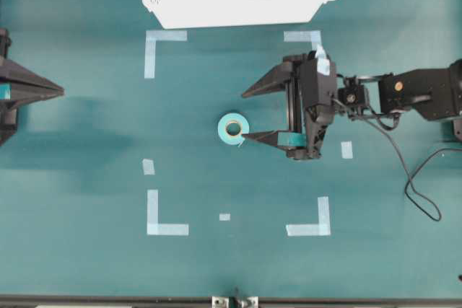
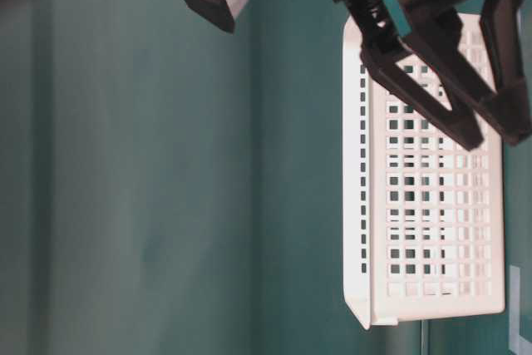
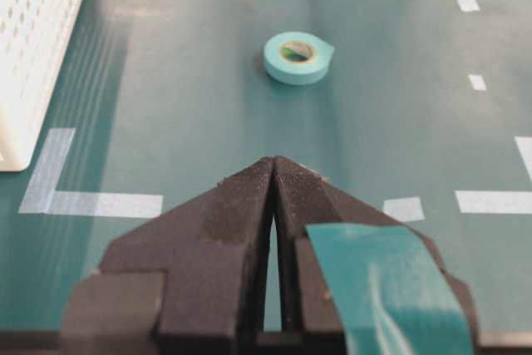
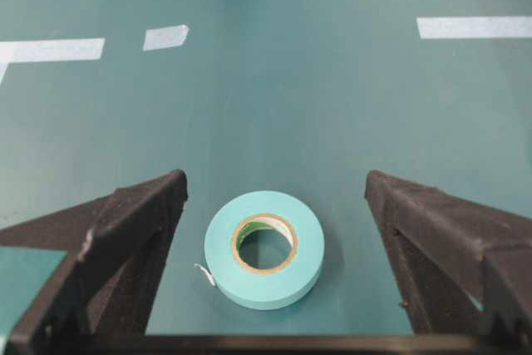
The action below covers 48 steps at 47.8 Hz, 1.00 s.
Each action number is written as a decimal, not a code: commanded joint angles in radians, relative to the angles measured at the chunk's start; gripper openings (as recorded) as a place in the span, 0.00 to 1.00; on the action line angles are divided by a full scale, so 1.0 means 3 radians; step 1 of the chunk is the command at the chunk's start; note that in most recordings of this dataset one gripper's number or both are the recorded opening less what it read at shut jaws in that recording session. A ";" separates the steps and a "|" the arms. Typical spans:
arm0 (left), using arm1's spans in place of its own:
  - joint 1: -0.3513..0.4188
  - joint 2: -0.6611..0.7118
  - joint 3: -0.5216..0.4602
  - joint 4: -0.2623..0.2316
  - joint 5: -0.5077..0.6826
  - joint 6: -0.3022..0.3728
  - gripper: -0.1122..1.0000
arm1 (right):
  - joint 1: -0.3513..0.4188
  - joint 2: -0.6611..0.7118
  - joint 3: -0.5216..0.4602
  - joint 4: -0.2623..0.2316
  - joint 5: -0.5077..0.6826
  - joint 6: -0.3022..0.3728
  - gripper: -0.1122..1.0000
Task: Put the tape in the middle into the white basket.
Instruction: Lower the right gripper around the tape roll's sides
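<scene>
The right arm's black end effector (image 1: 245, 114) hangs spread wide over the teal counter (image 1: 86, 178), its two fingers flanking the small light-teal ring-shaped roll of tape (image 1: 233, 128) that lies flat inside the pale-blue corner marks, evidently lined up to straddle it for a grasp. The left end effector (image 1: 58, 91) waits clenched at the counter's edge, leaving the approach clear. The large white perforated plastic basket (image 1: 238, 5), the roll's destination, stands at the far edge, well apart.

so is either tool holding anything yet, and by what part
Nothing is held. The right tool is open with the tape lying on the table between its fingers, apparently untouched. The left tool is shut on nothing.
</scene>
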 commanded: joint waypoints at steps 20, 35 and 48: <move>-0.0005 0.0026 -0.0036 -0.0005 -0.0031 0.0005 0.00 | 0.0015 0.0225 -0.0225 0.0005 0.0000 0.0143 0.98; -0.0005 0.0026 -0.0036 0.0000 -0.0031 0.0005 0.00 | 0.0015 0.0363 -0.0256 0.0005 0.0005 0.0281 0.98; -0.0005 0.0031 -0.0036 -0.0005 -0.0031 0.0005 0.00 | 0.0031 0.0470 -0.0307 0.0010 0.0005 0.0286 0.98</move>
